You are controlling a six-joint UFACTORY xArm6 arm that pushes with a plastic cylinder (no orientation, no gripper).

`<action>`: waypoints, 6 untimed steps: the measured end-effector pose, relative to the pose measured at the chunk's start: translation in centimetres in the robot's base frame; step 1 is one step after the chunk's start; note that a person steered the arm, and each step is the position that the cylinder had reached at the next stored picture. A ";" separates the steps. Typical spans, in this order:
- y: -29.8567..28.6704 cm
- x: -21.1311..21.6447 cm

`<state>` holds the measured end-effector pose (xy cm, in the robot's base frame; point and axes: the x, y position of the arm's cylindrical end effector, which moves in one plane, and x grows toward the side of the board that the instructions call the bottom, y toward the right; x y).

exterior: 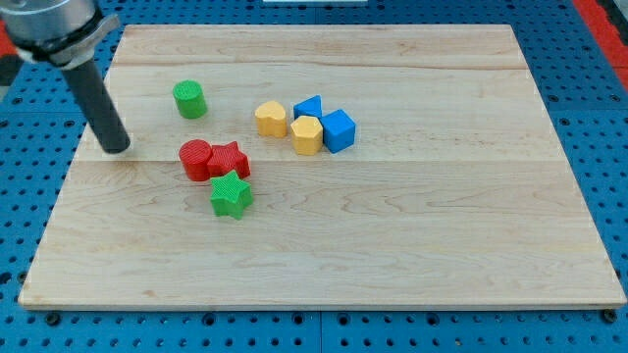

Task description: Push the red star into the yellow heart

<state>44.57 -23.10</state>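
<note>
Blue pegboard (589, 59) surrounds everything we see, its holes showing along the view's right edge and bottom. On it lies a pale wooden board (412, 235), which takes up most of the view and carries most of the blocks in its left half.

We have no jaws to report: our arm ends in a dark rod (98, 103) that comes down from the view's top left corner, and it holds nothing. My tip (117, 149) rests on the board near its left edge, touching no block. It stands to the view's left of the red pair, well apart from the yellow blocks, and below and to the left of the green cylinder (189, 99), which stands alone.

Toward the middle sits a tight cluster. A blue cube (339, 130) is at its right, with a blue block (309, 106) of unclear shape just behind it. A yellow hexagonal block (306, 134) touches the cube's left side. The yellow heart (272, 118) lies just left of that, at the cluster's left end.

Lower left of the cluster, the red cylinder (196, 159) and the red star (230, 158) sit pressed side by side, the star on the right. The star is near the heart but apart from it, with bare wood between them. A green star (231, 194) sits just below the red star, touching or nearly touching it.
</note>
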 end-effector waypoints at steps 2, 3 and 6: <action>10.6 6.0; 12.3 1.5; 12.2 -3.0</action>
